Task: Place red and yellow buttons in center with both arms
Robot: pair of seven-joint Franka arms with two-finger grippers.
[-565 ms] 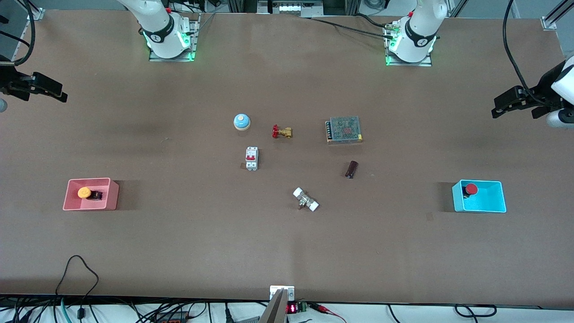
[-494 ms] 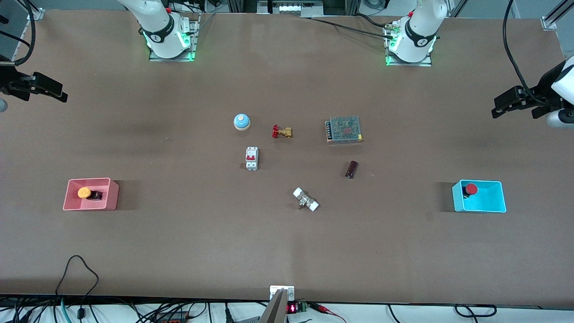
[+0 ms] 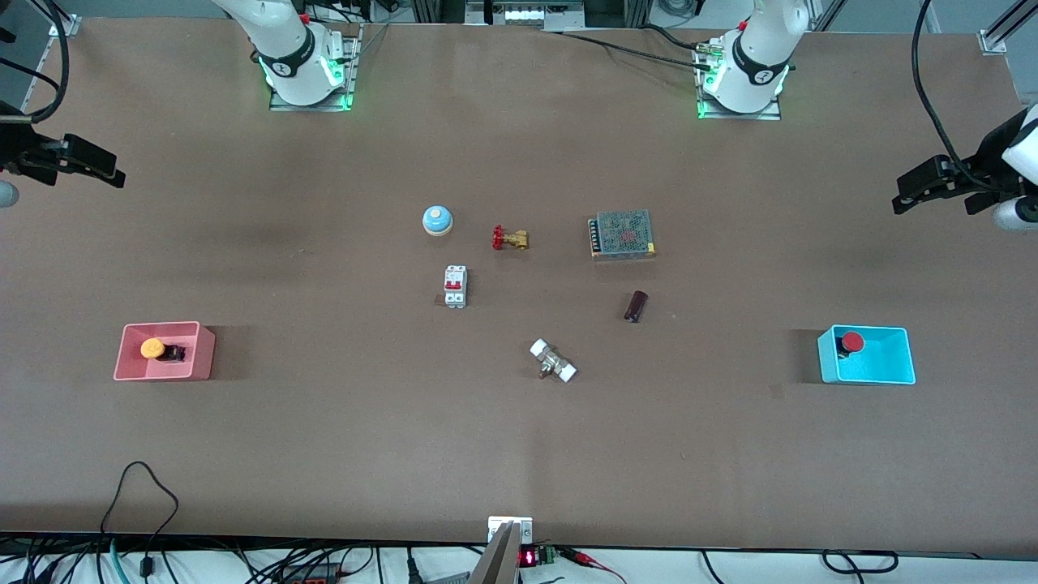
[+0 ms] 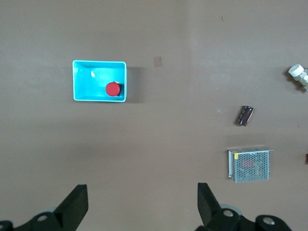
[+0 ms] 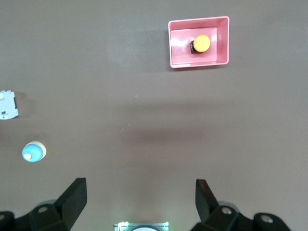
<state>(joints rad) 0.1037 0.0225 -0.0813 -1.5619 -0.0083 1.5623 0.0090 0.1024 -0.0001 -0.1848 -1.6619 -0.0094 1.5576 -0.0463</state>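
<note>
The yellow button (image 3: 152, 349) lies in a pink bin (image 3: 203, 357) toward the right arm's end of the table; it also shows in the right wrist view (image 5: 202, 43). The red button (image 3: 851, 341) sits in a cyan bin (image 3: 888, 369) toward the left arm's end; it also shows in the left wrist view (image 4: 112, 89). My left gripper (image 3: 908, 195) hangs open and empty high above the table edge near the cyan bin (image 4: 99, 62). My right gripper (image 3: 109, 172) hangs open and empty above the edge near the pink bin (image 5: 198, 65). The center (image 3: 539, 300) of the brown tabletop holds other objects.
Around the middle lie a blue dome bell (image 3: 437, 220), a brass valve with a red handle (image 3: 509, 238), a white breaker (image 3: 455, 286), a mesh-covered power supply (image 3: 622, 234), a dark cylinder (image 3: 636, 306) and a white-ended fitting (image 3: 553, 361).
Both grippers have drifted very slightly at the table's ends. Nothing on the table has moved.
</note>
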